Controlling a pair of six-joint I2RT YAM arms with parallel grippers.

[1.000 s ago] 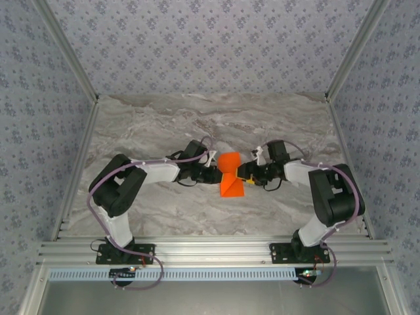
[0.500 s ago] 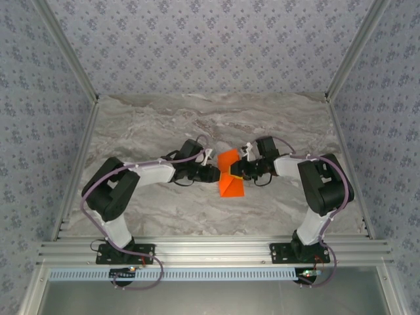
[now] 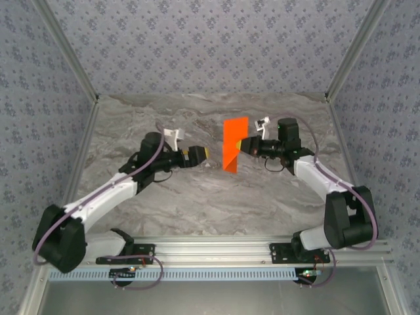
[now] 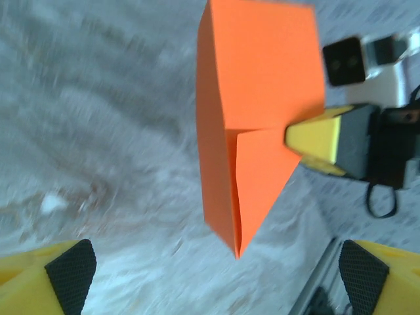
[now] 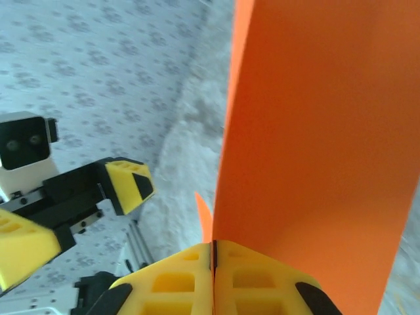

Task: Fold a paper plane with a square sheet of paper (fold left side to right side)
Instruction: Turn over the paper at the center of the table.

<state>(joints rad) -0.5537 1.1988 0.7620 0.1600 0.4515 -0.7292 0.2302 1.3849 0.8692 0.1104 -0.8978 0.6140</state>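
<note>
The right gripper [image 3: 244, 146] is pinching the folded orange paper [image 3: 235, 143] at its right edge, about halfway down, jaws shut tight on the sheet. In the right wrist view the two yellow fingertips [image 5: 213, 269] are pressing together with the paper's edge [image 5: 308, 164] caught in the seam between them and the sheet rising straight up from them.

The paper is held up in the air rather than lying flat on the marbled worktop [image 3: 197, 197]. Its upper part is showing as a plain rectangle, and its lower part is narrowing to a point that is aiming toward the front of the worktop. That tip is clear of the surface. The left wrist view is showing a folded flap with a crease running down to the tip [image 4: 262, 98], and one yellow finger of the right gripper [image 4: 315, 139] is meeting the paper's right side.

The left gripper [image 3: 200, 155] is hanging to the left of the paper, apart from it, with its jaws spread wide and holding nothing. Its black pads [image 4: 71, 272] are sitting far apart, with the paper's tip beyond them.
</note>
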